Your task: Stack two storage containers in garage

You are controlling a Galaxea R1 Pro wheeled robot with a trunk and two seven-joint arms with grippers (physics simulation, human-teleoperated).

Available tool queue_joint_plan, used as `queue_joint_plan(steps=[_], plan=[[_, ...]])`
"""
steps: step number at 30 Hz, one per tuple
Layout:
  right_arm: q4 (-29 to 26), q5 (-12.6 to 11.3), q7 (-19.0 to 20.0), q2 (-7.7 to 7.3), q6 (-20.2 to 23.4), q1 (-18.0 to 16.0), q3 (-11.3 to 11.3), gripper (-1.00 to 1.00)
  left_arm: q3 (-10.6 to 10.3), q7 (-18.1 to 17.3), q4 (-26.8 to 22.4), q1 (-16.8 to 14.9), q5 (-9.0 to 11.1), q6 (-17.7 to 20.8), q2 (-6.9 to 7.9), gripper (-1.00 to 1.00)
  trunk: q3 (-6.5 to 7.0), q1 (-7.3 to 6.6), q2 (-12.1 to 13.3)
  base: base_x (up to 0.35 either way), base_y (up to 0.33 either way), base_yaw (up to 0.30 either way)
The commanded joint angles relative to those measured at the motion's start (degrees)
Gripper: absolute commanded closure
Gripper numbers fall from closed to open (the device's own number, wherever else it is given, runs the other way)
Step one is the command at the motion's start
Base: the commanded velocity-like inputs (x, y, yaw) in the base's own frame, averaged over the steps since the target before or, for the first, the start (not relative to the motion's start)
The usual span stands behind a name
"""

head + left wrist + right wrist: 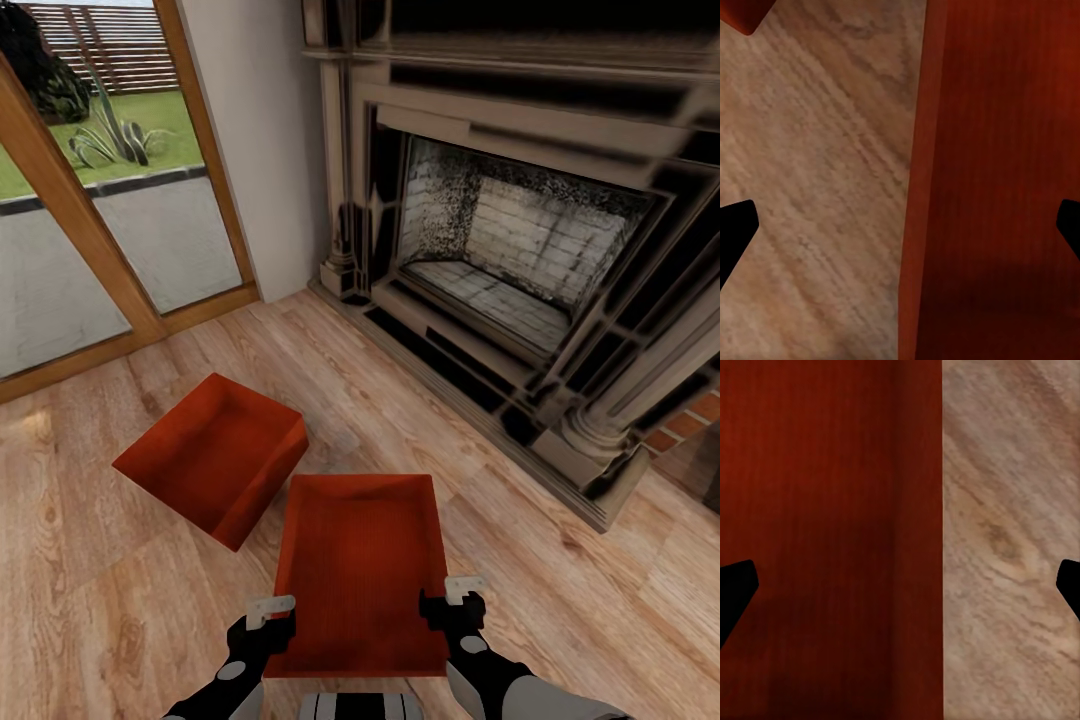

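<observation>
Light wood plank floor [120,610] in front of a dark fireplace [520,270], with two red-orange bins on it.

Directly before the fireplace hearth lies the nearer bin [362,570], open side up; the second bin [215,455] sits just beside its far corner, tilted, toward the glass door [110,200]. Both pincers stand apart and hold nothing: the left gripper [268,612] straddles the nearer bin's left wall [916,225], the right gripper [452,598] straddles its right wall [921,547], one finger inside, one over the planks.
</observation>
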Motion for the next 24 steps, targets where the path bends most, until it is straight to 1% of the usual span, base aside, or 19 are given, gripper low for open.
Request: queue_joint_plan(steps=[1,24], plan=[[0.1,-0.6,-0.2,0.01,-0.2,0.0,0.5,-1.0,-0.5,0.3,0.0,0.0,0.4,-0.2,0.01,-1.0,-0.03,-0.01,0.0,0.0,0.0,0.0],[0.1,-0.6,-0.2,0.01,-0.2,0.0,0.5,-1.0,-0.5,0.3,0.0,0.0,0.4,-0.2,0.01,-1.0,-0.03,-0.01,0.0,0.0,0.0,0.0]])
